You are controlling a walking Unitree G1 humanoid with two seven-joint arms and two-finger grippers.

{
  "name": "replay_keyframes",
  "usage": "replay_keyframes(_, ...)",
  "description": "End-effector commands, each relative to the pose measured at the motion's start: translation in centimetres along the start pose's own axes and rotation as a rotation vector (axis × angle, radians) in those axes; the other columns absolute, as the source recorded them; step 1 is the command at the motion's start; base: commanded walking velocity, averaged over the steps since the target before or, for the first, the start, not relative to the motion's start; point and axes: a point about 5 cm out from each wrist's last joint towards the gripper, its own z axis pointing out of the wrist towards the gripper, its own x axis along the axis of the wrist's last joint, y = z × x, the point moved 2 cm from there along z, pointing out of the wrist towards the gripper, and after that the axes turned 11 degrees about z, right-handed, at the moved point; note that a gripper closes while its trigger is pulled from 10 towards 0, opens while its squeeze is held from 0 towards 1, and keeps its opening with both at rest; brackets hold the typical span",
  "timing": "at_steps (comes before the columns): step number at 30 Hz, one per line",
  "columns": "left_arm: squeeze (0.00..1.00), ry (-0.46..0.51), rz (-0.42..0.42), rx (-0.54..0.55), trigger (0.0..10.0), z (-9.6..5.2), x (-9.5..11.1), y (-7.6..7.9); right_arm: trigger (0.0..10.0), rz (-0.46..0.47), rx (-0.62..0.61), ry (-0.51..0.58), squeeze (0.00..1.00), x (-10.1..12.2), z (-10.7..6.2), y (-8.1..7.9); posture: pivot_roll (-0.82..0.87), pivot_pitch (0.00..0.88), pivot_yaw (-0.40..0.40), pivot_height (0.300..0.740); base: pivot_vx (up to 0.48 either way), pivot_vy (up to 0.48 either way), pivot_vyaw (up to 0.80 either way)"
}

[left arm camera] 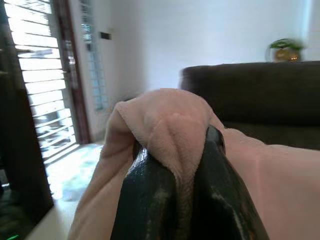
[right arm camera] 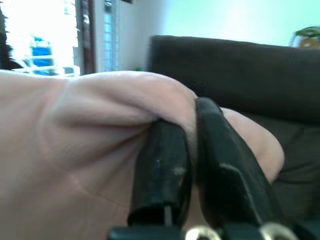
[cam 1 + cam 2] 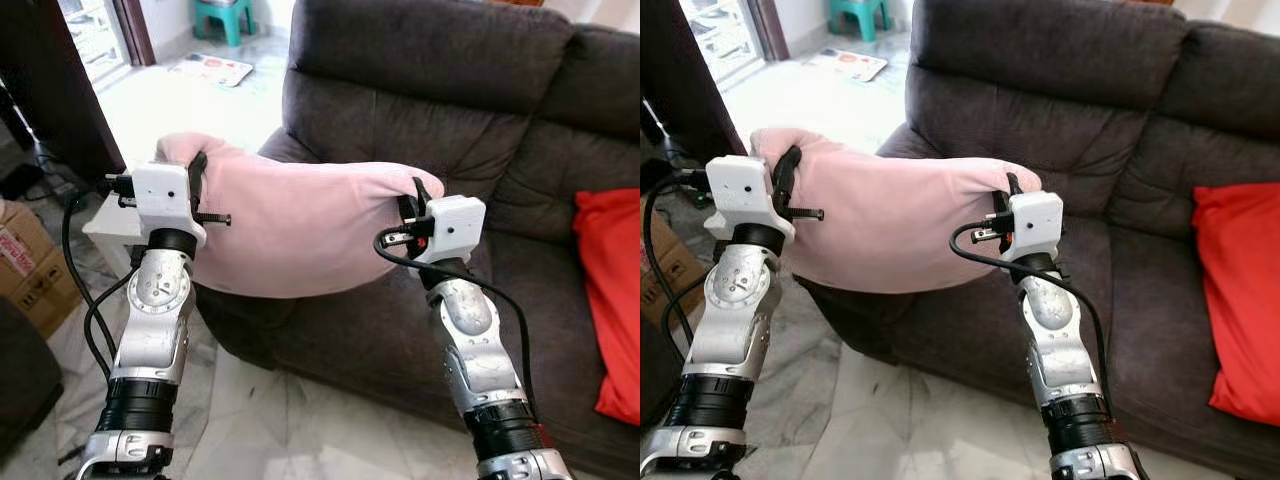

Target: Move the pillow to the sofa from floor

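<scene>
A pale pink pillow [image 3: 290, 225] hangs in the air between my two arms, in front of the left armrest of the dark grey sofa [image 3: 430, 70]. My left gripper [image 3: 197, 168] is shut on the pillow's left corner, and its black fingers [image 1: 215, 200] pinch a fold of pink fabric [image 1: 172, 125]. My right gripper [image 3: 420, 195] is shut on the pillow's right corner, where its fingers [image 2: 165, 165] squeeze the cloth. The pillow sags in the middle, above the sofa's seat edge.
A red cushion [image 3: 612, 300] lies on the sofa seat at the right. A cardboard box [image 3: 30, 265] stands on the marble floor at the left, beside a dark cabinet [image 3: 50, 70]. A teal stool [image 3: 225, 15] and a floor mat [image 3: 210, 68] are farther back.
</scene>
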Motion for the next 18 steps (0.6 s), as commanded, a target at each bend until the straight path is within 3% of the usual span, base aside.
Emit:
replay_keyframes(1, 0.00, 0.052, 0.013, 0.011, 10.0, 0.52, 1.21, -0.65, 10.0, 0.010, 0.020, 0.089, 0.00, 2.08, 0.80, -0.66, 0.01, 0.064, -0.074, 0.740, 0.326, 0.000, 0.00)
replay_keyframes(18, 0.00, 0.046, 0.009, 0.011, 10.0, 0.48, 1.11, -0.52, 10.0, 0.010, 0.024, 0.078, 0.00, 1.96, 0.70, -0.70, 0.01, 0.078, -0.079, 0.740, 0.327, 0.000, 0.00)
